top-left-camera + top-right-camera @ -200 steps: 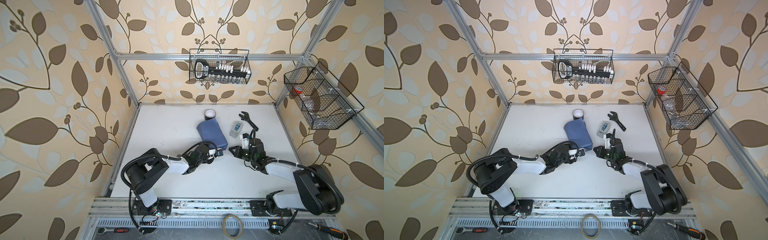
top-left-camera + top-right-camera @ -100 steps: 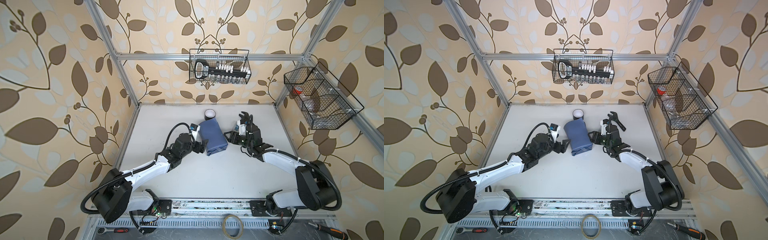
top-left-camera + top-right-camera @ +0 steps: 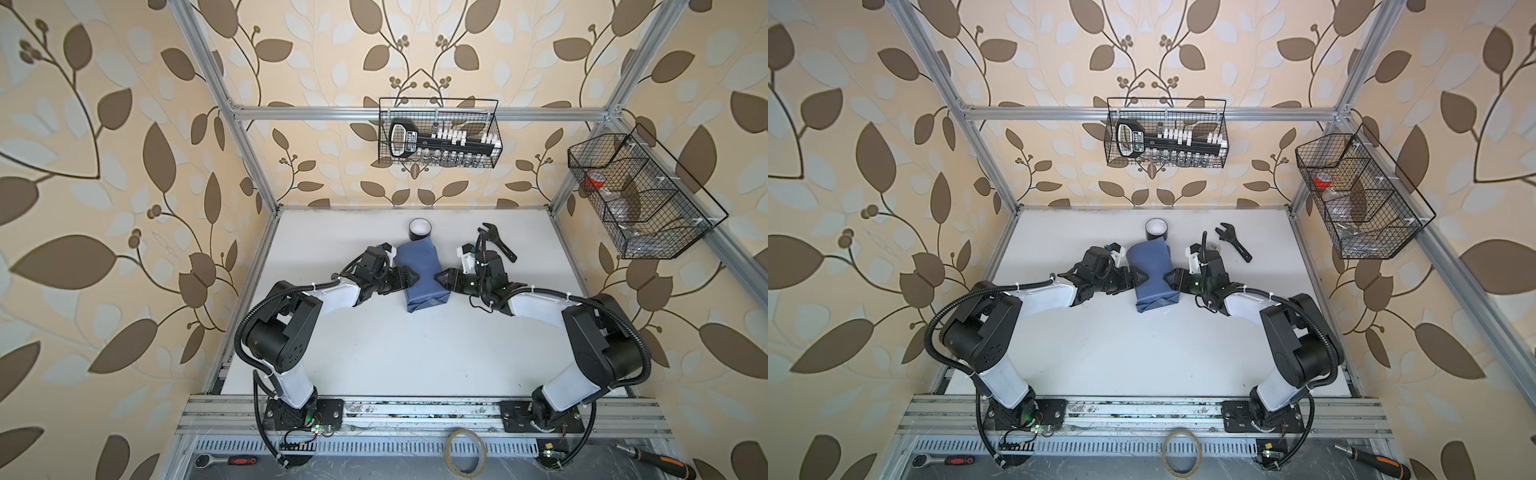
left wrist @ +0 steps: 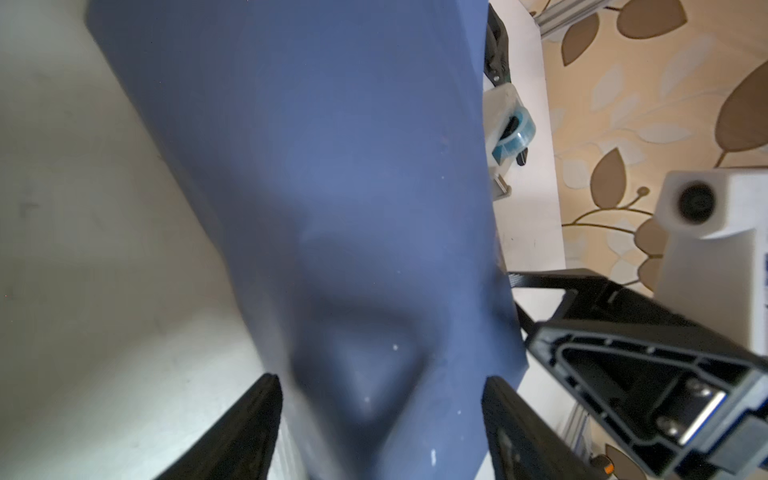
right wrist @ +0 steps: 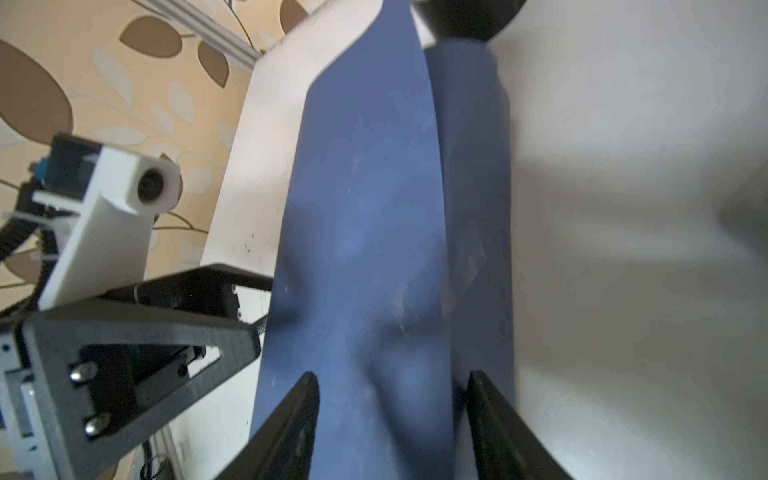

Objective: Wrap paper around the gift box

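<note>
You have the paper [image 3: 419,274] folded into a long slate-blue bundle that lies flat on the white table [image 3: 395,353], in the middle toward the back. Its far end touches the black tape roll [image 3: 419,230], and a black wrench [image 3: 496,241] lies off to its right, apart from it. You cannot see the gift box in any view; only paper shows.

Your left end effector [image 3: 411,276] meets the bundle's left flank and your right end effector [image 3: 439,279] meets the right flank directly opposite. In both top views the paper [image 3: 1152,270] is pinched to a waist between them and widens again at the near end, where a folded edge sticks out.

In the left wrist view, your left end effector [image 4: 380,382] is spread wide. The dark fingers [image 4: 257,428] stand well apart, and a dented, creased patch of paper [image 4: 332,166] fills the gap.

In the right wrist view, your right end effector [image 5: 392,378] is also spread, somewhat narrower. Its fingers [image 5: 291,424] straddle the paper [image 5: 365,208], and an overlapping seam runs the bundle's length.
</note>
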